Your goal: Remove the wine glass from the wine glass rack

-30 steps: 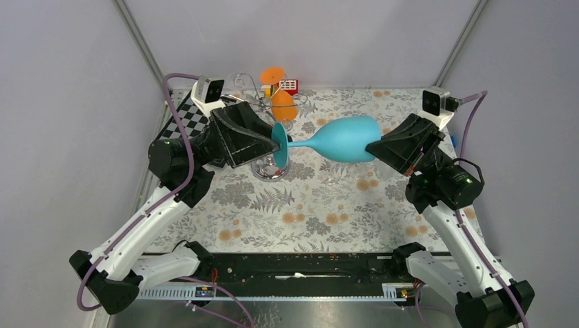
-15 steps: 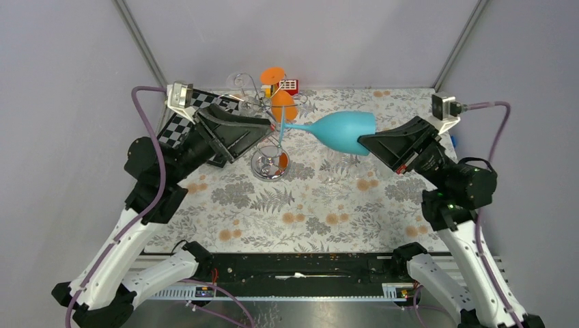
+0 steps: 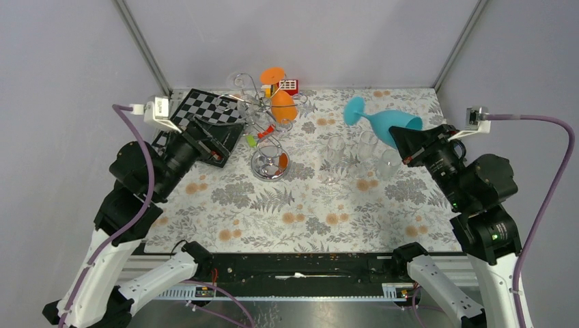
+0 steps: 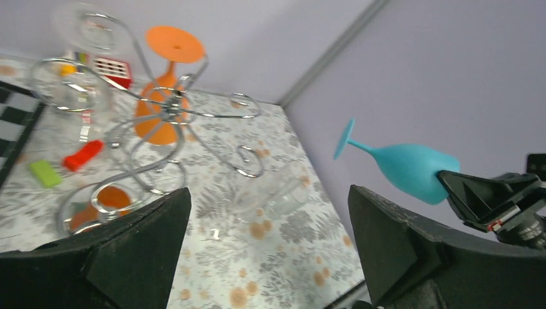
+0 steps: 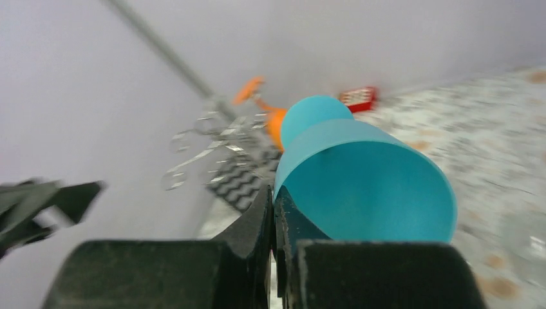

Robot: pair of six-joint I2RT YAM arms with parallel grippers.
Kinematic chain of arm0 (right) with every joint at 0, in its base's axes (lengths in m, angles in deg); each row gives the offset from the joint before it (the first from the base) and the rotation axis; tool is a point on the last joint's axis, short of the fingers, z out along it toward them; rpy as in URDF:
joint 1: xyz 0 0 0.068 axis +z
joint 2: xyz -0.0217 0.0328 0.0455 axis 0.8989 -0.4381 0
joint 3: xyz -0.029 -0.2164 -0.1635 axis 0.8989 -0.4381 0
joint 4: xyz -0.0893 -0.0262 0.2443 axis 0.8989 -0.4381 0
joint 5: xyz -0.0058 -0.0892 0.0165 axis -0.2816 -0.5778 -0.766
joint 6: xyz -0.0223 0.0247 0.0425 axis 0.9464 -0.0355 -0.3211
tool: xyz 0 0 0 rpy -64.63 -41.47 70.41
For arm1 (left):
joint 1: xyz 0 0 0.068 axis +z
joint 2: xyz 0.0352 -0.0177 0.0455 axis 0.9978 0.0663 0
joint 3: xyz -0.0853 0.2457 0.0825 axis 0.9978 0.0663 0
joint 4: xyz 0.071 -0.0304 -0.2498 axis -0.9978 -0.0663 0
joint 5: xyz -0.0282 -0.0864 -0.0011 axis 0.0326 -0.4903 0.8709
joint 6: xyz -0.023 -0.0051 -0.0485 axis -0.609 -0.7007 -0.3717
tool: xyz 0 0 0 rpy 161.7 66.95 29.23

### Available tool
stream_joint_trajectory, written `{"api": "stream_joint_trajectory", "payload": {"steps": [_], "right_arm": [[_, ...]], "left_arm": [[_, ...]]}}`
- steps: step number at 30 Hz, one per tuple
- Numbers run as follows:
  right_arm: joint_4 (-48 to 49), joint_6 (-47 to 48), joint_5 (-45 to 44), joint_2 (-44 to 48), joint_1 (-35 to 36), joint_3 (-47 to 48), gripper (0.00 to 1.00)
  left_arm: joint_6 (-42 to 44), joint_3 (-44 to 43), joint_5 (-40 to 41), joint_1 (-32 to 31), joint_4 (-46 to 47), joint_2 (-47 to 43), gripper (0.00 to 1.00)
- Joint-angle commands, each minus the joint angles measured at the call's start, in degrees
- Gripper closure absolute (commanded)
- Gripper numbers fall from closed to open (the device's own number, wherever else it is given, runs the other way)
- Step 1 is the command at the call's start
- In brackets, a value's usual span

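Teal wine glass (image 3: 384, 123) is hanging in the air over the far-right corner of the worktop (image 3: 273, 219), off the wine glass rack (image 3: 263, 116) and well apart from it. It's lying tilted, foot pointing left toward the rack, bowl mouth facing the right arm. Right gripper (image 5: 273, 206) is pinching the bowl rim, jaws closed on the thin wall. Left gripper (image 4: 268, 196) is sitting near the left edge with jaws spread wide, holding nothing, facing the rack.

Handling, my read: it's looking like coloured plastic or coated glass, so light, stiff and smooth-walled. The rim pinch is leaving stem and foot cantilevered out, so it's liable to pivot in the jaws. I'm treating it as breakable anyway. The stem just under the bowl is looking like the steadier hold. The rim is only working for slow moves.

Around it:
- A few clear glasses (image 3: 369, 147) are standing on the worktop beneath and beside the held glass, getting in the way of any set-down there.
- An orange glass (image 3: 282, 106) is hanging foot-up on the rack's far side.
- Chessboard (image 3: 198, 109) is lying at the far-left corner.
- Small red and green pieces (image 3: 259, 135) are lying just beside the rack stem.
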Motion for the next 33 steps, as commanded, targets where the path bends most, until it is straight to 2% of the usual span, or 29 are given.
{"api": "stream_joint_trajectory", "payload": {"steps": [1, 6, 9, 11, 15, 23, 28, 33], "right_arm": [[-14.2, 9.8, -23.7, -2.5, 0.2, 5.2, 1.00], [-21.1, 15.9, -45.6, -7.5, 0.2, 7.3, 1.00], [-22.8, 17.7, -49.6, -10.9, -0.9, 6.1, 1.00], [-24.0, 16.8, -46.1, -13.5, -3.8, 5.5, 1.00], [-24.0, 13.9, -33.1, -18.1, -13.8, 2.8, 1.00], [-23.0, 13.7, -27.4, -29.6, -18.4, 0.1, 1.00], [-19.7, 14.7, -27.6, -34.3, -21.4, -2.1, 1.00], [-17.6, 14.4, -23.9, -37.1, -22.5, -2.6, 1.00]], "left_arm": [[5.1, -2.9, 9.8, 0.2, -3.7, -1.4, 0.01], [5.8, -2.2, 12.0, 0.2, -4.2, -2.2, 0.01], [6.3, -1.7, 11.9, 0.2, -4.2, -2.1, 0.01], [6.5, -1.5, 11.7, 0.2, -4.2, -2.0, 0.01], [7.1, -1.3, 11.4, 0.2, -4.5, -2.2, 0.01], [7.8, -0.4, 11.2, 0.2, -4.8, -2.7, 0.01], [7.8, -0.1, 11.3, 0.2, -4.8, -3.1, 0.01], [7.6, 0.3, 11.6, 0.2, -4.8, -3.4, 0.01]]}}
